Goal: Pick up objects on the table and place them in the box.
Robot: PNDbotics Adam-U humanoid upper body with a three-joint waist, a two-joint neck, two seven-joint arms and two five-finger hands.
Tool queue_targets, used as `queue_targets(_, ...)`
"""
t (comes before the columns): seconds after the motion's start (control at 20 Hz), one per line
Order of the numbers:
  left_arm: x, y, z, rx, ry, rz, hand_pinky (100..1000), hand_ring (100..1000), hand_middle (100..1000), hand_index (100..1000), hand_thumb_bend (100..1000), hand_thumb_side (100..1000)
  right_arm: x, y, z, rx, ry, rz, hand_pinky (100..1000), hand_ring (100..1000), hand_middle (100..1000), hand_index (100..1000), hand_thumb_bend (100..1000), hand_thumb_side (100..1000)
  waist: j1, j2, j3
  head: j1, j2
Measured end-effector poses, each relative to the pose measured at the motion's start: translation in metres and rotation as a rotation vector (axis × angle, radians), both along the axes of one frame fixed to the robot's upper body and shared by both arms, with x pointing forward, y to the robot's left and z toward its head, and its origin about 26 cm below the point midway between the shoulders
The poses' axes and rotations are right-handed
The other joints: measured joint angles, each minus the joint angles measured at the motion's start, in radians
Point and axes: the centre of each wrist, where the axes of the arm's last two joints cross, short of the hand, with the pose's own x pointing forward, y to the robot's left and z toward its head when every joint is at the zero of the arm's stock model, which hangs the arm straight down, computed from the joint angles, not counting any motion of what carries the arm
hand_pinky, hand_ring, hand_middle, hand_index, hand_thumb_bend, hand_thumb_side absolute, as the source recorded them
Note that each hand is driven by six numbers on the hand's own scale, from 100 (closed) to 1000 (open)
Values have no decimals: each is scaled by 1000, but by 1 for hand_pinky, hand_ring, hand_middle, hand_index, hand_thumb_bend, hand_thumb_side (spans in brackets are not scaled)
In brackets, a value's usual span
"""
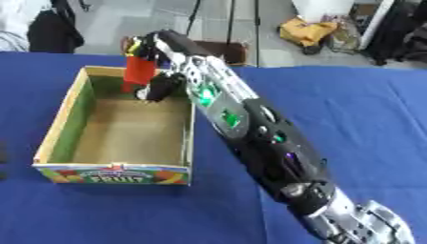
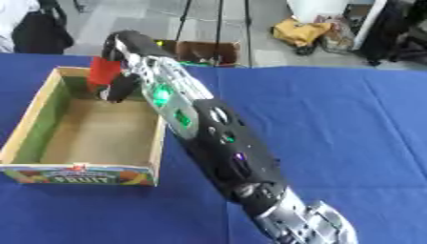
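My right arm reaches from the lower right across the table to the far end of an open cardboard box (image 1: pixel 63 112). My right hand (image 1: pixel 158 62) hangs over the box's far right corner, its fingers curled round a red, roughly rectangular object (image 1: pixel 138 72). The red object is held upright above the box's inner far wall, its lower end dipping into the box. The box floor is bare brown cardboard, and its front wall carries a fruit label (image 1: pixel 115 175). My left hand does not show in either view.
The box stands on a blue tablecloth (image 1: pixel 359 114). Beyond the table's far edge lie a brown box (image 2: pixel 208 51) on the floor, stand legs, and a yellow bundle (image 1: pixel 307 31). A dark sliver shows at the left edge of the left eye view.
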Motion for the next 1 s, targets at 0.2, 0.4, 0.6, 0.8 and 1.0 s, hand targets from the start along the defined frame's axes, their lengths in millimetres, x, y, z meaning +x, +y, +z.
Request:
queue_targets(0.2, 1, 1, 2, -67, -31, 43, 466, 568, 552, 720, 100, 1000, 3, 7, -19, 22, 41, -17, 543, 675, 293, 303, 100, 100, -1, 6, 6, -7, -6)
queue_targets(0.4, 1, 0, 2, -77, -43, 40, 464, 561, 544, 712, 100, 1000, 6, 12, -33, 31, 80, -30, 544, 676, 297, 306, 100, 100, -6, 12, 11, -14, -6)
queue_targets(0.6, 1, -1, 5, -119, -93, 35, 469, 552, 537, 705, 100, 1000, 10, 13, -42, 24, 111, -37, 555, 692, 326, 327, 100, 100, -7, 13, 13, -27, -6)
queue_targets(0.8, 2, -2, 7, -189, -162, 26, 470, 549, 534, 702, 100, 998, 10, 14, -45, 4, 130, -14, 607, 781, 510, 494, 100, 100, -7, 13, 13, -33, -4)
queue_targets(1.0, 2, -3, 6, -220, -185, 17, 470, 550, 534, 703, 100, 997, 9, 16, -46, -38, 167, 45, 714, 886, 730, 712, 358, 280, -7, 13, 11, -33, -4)
